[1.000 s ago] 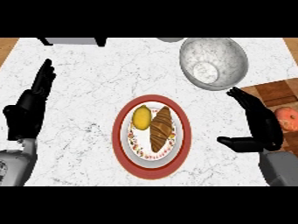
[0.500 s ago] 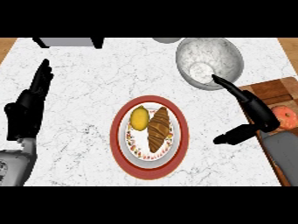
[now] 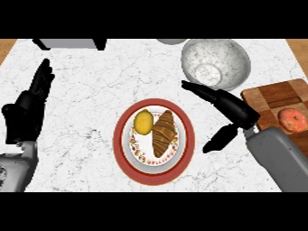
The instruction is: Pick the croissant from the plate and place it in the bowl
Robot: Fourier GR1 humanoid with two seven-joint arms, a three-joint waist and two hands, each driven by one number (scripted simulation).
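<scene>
— Across the middle of the frame lies the marble counter (image 3: 103,81), and on it everything I must mind. What do you want to know?

— Largest things first. Where could this go wrong?

— My right hand (image 3: 226,108) sits right of centre, fingers straight and spread toward the upper left, thumb hanging low toward the plate. It holds nothing. My left hand (image 3: 26,113) rests open at the left edge, fingers up, holding nothing either. The red-rimmed plate (image 3: 126,158) lies at lower centre, and the grey bowl (image 3: 233,56) stands at upper right, just above my right fingertips.

— And the croissant?

— On the plate still. The croissant (image 3: 164,133) lies lengthwise on the plate's right half, with a lemon (image 3: 143,122) touching its left side.

— So the risks?

— I judge three. My hand stands beside the plate, not over it, so a low sideways sweep could catch the rim and shove the whole plate. Closing carelessly, my fingers could nudge the lemon and roll it off. And the croissant looks flaky and long; pinched at one end, it may tilt or slip on the way to the bowl.

— Anything at the right edge?

— A wooden cutting board (image 3: 276,97) with an apple (image 3: 293,119) on it, close under my forearm. Swinging wide could brush them.
</scene>
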